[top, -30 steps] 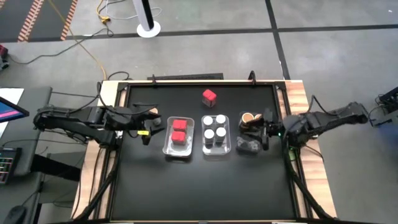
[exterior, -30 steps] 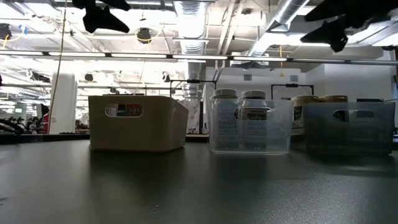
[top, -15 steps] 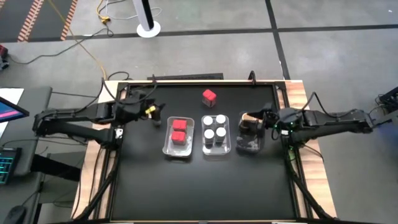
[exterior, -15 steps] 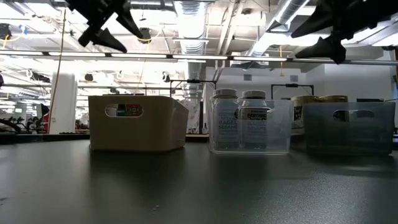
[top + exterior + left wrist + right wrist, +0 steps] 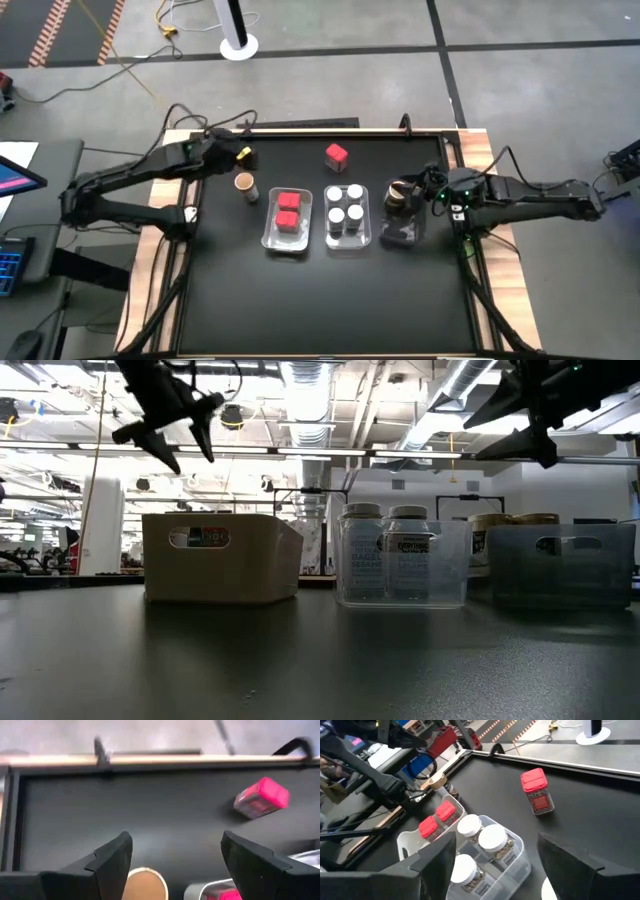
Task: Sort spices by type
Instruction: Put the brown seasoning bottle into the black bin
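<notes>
The left gripper (image 5: 243, 154) hangs over the far left part of the black table (image 5: 320, 300), its fingers (image 5: 107, 862) spread apart and holding nothing. Just beside it, toward the near side, a tan-lidded jar (image 5: 244, 184) stands alone on the table; in the left wrist view its lid shows between the two fingers, below them. Next comes the left tray (image 5: 268, 236), which holds two red boxes (image 5: 287, 209) one behind the other. A single red box (image 5: 336, 154) lies loose on the table farther back, well apart from the left gripper and behind the trays. The middle tray (image 5: 328, 238) carries four white-lidded jars (image 5: 346, 207) in two pairs. The right tray (image 5: 402, 236) holds a brown-lidded jar (image 5: 398, 194) at its far end. The right gripper (image 5: 428, 190) hovers just beside that jar, above the tray's right edge, its fingers (image 5: 437, 865) standing apart and empty. In the low view both grippers hang high above the table.
</notes>
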You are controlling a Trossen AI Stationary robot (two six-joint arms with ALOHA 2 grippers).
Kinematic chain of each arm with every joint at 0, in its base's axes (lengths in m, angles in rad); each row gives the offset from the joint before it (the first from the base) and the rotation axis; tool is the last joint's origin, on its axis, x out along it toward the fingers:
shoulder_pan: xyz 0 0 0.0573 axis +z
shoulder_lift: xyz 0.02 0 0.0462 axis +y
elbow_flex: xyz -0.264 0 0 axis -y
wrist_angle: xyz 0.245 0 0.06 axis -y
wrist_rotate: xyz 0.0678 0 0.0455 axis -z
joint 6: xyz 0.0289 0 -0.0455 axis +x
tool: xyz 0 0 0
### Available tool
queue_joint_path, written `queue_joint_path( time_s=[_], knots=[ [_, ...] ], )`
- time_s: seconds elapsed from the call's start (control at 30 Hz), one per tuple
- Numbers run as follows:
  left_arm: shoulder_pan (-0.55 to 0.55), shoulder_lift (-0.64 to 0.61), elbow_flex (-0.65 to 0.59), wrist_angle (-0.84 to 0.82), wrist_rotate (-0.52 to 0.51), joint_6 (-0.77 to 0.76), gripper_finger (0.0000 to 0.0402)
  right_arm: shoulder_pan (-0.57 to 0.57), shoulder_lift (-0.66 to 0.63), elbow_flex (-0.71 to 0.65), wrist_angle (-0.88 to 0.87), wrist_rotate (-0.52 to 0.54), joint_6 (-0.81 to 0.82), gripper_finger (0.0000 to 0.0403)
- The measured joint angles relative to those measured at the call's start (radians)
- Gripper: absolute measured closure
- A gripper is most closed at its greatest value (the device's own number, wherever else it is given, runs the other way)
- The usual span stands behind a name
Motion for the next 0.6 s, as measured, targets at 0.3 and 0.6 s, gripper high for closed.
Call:
queue_joint_path(
  time_s=[0.3, 0.6],
  knots=[
    [0.075, 0.223, 0.141, -0.184, 0.146, -0.131, 0.0109, -0.006, 0.0, 0.0, -0.017, 0.0, -0.003, 0.0101],
    [0.153, 0.371, 0.18, -0.274, 0.345, -0.217, 0.0109, -0.005, 0.0, 0.0, -0.017, -0.007, -0.104, 0.0101]
  ],
)
